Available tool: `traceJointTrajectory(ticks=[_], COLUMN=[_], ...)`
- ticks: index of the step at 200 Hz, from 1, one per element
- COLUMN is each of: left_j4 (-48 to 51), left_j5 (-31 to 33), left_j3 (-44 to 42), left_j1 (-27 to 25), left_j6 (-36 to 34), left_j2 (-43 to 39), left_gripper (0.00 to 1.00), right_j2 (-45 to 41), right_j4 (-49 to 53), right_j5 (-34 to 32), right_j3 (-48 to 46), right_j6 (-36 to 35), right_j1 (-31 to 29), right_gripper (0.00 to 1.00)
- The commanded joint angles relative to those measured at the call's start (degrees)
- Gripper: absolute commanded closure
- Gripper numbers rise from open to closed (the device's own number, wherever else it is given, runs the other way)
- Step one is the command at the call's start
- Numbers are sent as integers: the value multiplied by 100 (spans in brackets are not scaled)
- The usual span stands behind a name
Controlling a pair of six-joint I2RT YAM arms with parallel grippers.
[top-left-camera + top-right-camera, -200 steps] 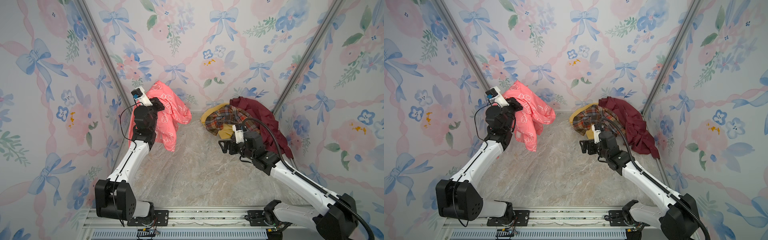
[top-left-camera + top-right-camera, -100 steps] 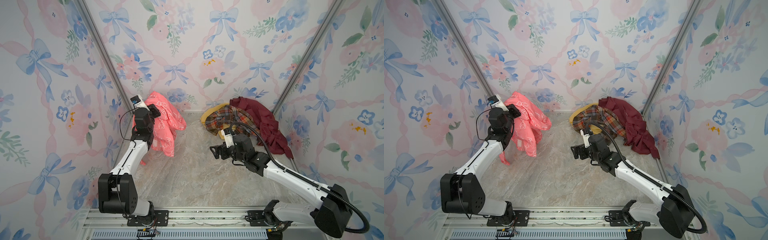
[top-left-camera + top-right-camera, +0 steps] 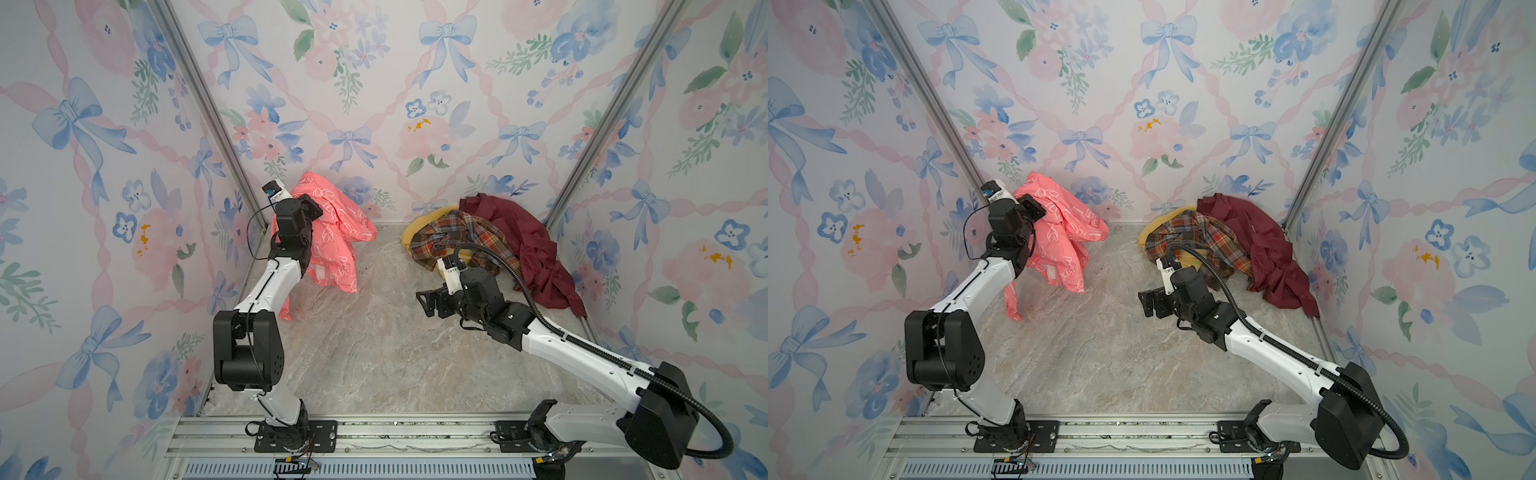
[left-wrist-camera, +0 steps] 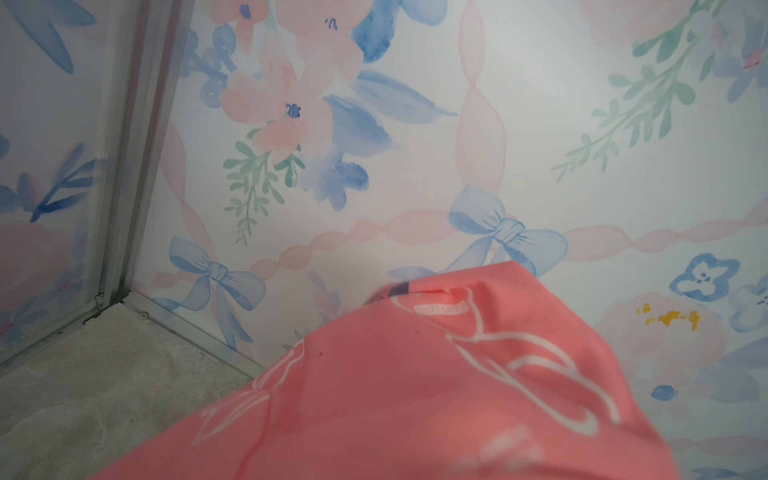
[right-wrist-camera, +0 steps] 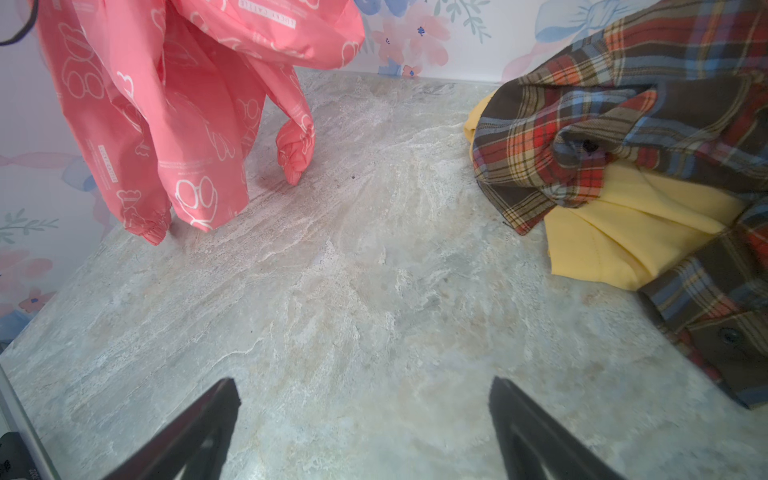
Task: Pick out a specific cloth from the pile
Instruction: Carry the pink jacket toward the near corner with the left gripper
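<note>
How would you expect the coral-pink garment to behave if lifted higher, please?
Probably floppy: the coral-pink garment hangs in long folds, its sleeve cuffs drooping to the tabletop. Likely light, since the fabric looks thin. Possibly slippery, given its smooth sheen.

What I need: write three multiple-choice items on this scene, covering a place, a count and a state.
1. Where is the pile? A) back right corner B) front middle C) under the left arm
2. How many garments show in the pile? A) two B) three C) five
3. The left gripper is: A) open, empty B) shut on the cloth C) flat on the table
Key: 1 A, it lies by the right corner post; 2 B, maroon garment, plaid shirt, yellow garment; 3 B, the cloth hangs from its closed jaws.
</note>
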State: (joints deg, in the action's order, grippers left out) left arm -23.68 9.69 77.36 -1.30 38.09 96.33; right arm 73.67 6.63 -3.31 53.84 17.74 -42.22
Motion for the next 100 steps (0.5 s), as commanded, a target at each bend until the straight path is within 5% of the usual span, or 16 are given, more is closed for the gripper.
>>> traceJointTrajectory(ticks=[1,100], left_j4=[-648,-1411], left_j5=[201,689], left_j3=[293,-2149], left_j1=[126,1084], left_j6=[416,839], left_j2=[-24,-1395], left_gripper=[100,100], right_j2=[152,640], right_j4=[-29,-326], right_j5=[-126,-59], right_j3=[260,447], right_j6=[-1,87], right_j1=[-75,-212], right_gripper=[3,3])
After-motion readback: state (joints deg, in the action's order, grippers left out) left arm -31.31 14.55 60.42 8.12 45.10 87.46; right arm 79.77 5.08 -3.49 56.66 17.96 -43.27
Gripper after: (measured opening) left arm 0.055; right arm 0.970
